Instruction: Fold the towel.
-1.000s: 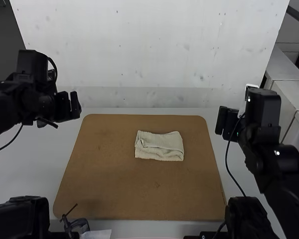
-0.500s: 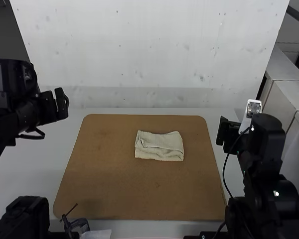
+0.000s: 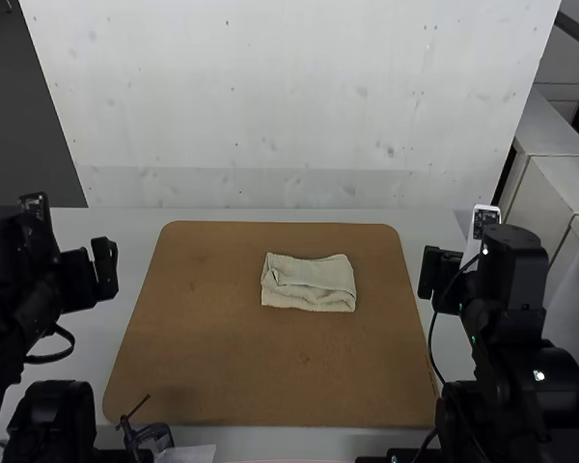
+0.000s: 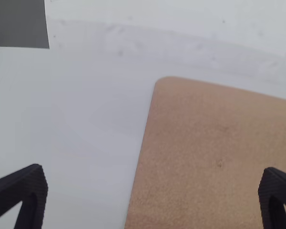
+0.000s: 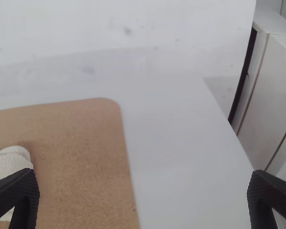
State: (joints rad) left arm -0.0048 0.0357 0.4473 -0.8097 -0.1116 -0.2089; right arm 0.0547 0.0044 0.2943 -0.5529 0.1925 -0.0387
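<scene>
Towel (image 3: 309,285) lies folded on brown board (image 3: 222,367), long axis roughly nine-to-three o'clock. It sits toward nine o'clock from the right gripper (image 5: 143,183), nearer than the left gripper (image 4: 152,183). Both open, empty.

The towel (image 3: 309,284) lies on the board (image 3: 193,357), atop the table (image 3: 140,224).

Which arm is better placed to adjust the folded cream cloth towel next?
Right, I would judge. In the high view, the open black right claw is nearer to the towel than the open black left claw. The right wrist view also catches the towel's edge.
</scene>
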